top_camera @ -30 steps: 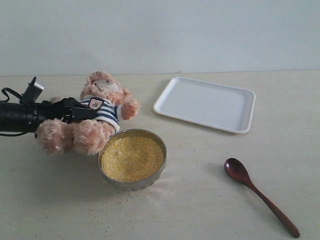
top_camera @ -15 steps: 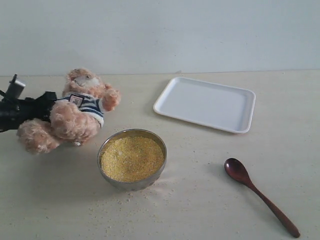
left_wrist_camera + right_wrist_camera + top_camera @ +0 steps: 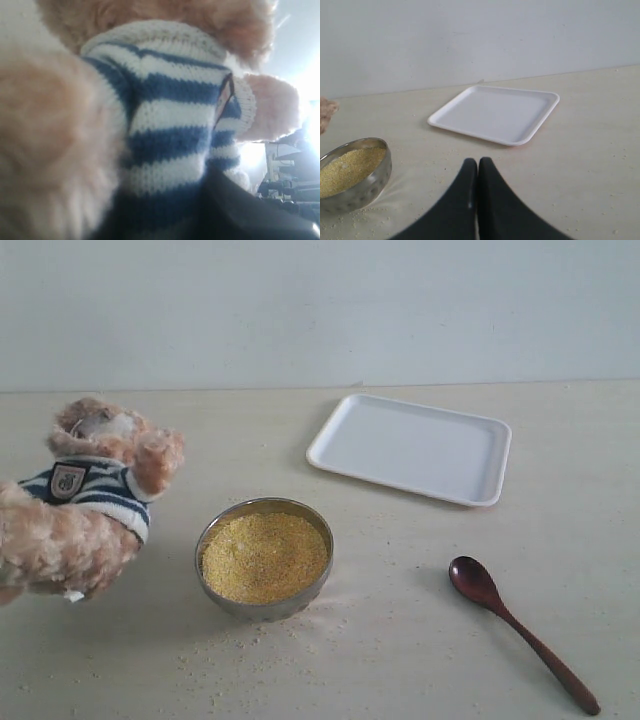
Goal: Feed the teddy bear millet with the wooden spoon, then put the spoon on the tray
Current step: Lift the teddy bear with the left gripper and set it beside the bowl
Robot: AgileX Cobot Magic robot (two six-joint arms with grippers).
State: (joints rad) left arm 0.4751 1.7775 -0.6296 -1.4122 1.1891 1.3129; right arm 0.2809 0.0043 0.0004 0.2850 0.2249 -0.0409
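Observation:
The teddy bear (image 3: 85, 505) hangs tilted at the far left, off the table, beside the steel bowl (image 3: 325, 540) of millet (image 3: 265, 557). In the left wrist view its striped shirt (image 3: 170, 115) fills the picture and my left gripper (image 3: 170, 205) is shut on its body, one dark finger (image 3: 245, 212) showing. The wooden spoon (image 3: 520, 630) lies on the table at the front right, untouched. The white tray (image 3: 410, 447) sits behind it. My right gripper (image 3: 478, 162) is shut and empty, low over the table, facing the tray (image 3: 495, 112), with the bowl (image 3: 365, 185) to one side.
Loose millet grains (image 3: 260, 650) are scattered on the table in front of the bowl. A plain wall runs behind the table. Neither arm shows in the exterior view.
The left arm has carried the teddy bear leftward and nearer the camera, away from the bowl, and has itself left the exterior view. Spoon, bowl and tray have not moved.

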